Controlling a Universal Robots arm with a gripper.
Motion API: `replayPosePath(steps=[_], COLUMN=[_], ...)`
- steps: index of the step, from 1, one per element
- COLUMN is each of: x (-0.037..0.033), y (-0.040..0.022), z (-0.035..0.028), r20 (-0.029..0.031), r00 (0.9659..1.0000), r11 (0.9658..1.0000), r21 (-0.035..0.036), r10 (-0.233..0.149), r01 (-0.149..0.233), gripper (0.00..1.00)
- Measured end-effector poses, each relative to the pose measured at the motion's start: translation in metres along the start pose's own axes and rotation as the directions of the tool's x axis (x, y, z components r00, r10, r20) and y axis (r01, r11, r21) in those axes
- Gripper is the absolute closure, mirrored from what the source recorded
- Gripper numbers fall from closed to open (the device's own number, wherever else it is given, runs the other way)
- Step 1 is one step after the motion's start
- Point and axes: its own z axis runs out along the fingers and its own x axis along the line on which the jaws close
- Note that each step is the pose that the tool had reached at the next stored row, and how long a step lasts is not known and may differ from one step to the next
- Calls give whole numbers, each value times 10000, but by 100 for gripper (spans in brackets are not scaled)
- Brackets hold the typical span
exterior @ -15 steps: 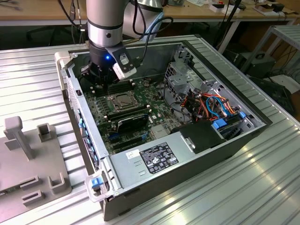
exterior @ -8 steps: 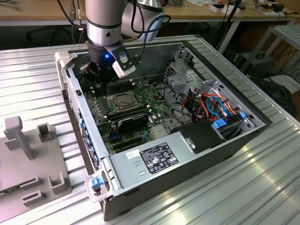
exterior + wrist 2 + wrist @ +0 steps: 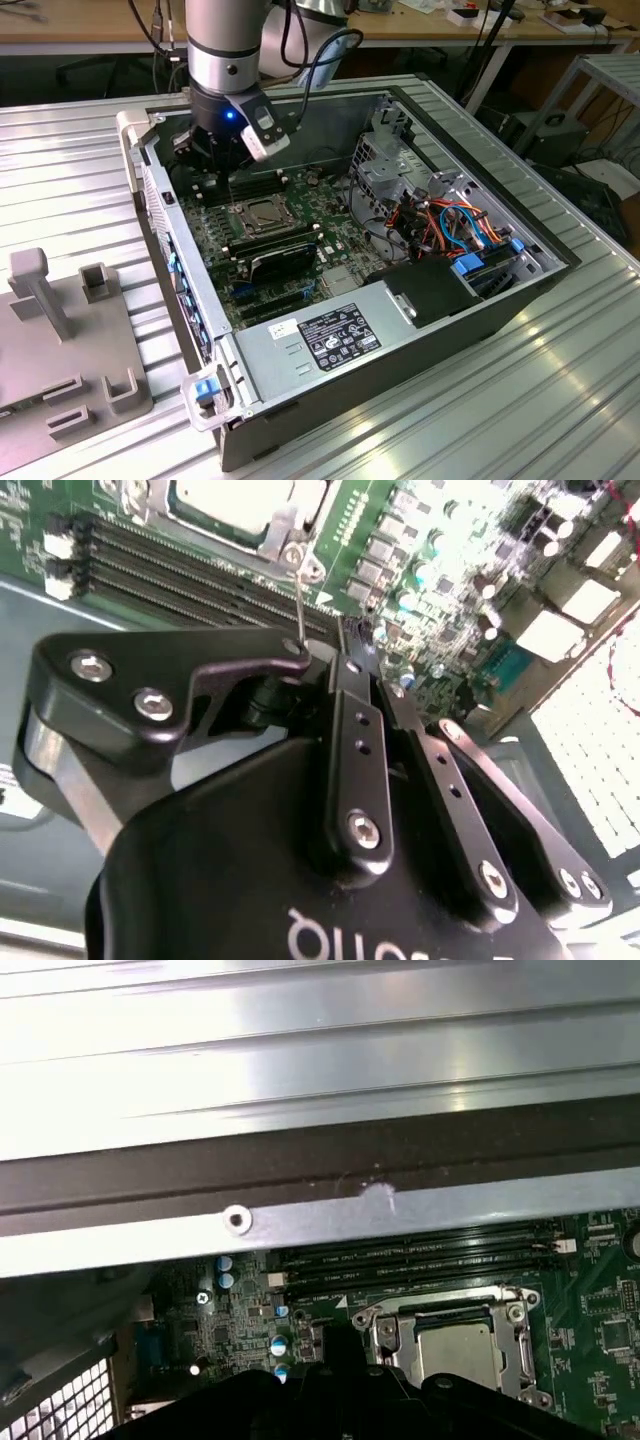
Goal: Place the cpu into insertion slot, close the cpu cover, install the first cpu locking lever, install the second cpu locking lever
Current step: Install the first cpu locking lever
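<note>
The cpu (image 3: 455, 1345) lies flat in the insertion slot, its dull metal top up and the contacts hidden beneath it. The silver cpu cover (image 3: 383, 1332) is folded down around it. In the exterior view the cpu (image 3: 263, 211) sits mid-board, with my gripper (image 3: 215, 165) just beyond its far corner, low inside the case. In the second wrist view a thin wire locking lever (image 3: 298, 600) rises from the cover's corner (image 3: 285, 535) to my gripper (image 3: 312, 652), whose black fingers (image 3: 235, 675) are shut on the lever's end.
Long black memory slots (image 3: 420, 1260) run beside the socket, close to the case wall (image 3: 320, 1220). A black card (image 3: 280, 250), the power supply (image 3: 330, 335), a drive cage with cables (image 3: 455, 225) crowd the case. A grey fixture (image 3: 60, 330) stands on the table.
</note>
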Motion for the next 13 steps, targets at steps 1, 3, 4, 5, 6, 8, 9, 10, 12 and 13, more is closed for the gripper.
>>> replayPosePath(steps=[1,3,4,5,6,8,9,10,12,13], x=[-18,-98,-142,-187,-233,-322,-366,-396,-438,-441], y=[3,16,25,34,43,63,72,77,82,82], z=[2,9,14,19,25,37,44,50,59,61], r20=[2,3,4,4,4,-5,-10,-13,-21,-23], r00=[10000,10000,10000,10000,10000,10000,10000,10000,9999,9998], r11=[10000,10000,10000,10000,10000,10000,10000,10000,9999,9999], r21=[1,1,1,0,0,2,3,1,-2,-1], r10=[42,66,66,67,66,67,61,30,-146,-172], r01=[-42,-66,-66,-67,-66,-67,-61,-30,146,172], gripper=[89,89,89,89,89,89,89,89,89,89])
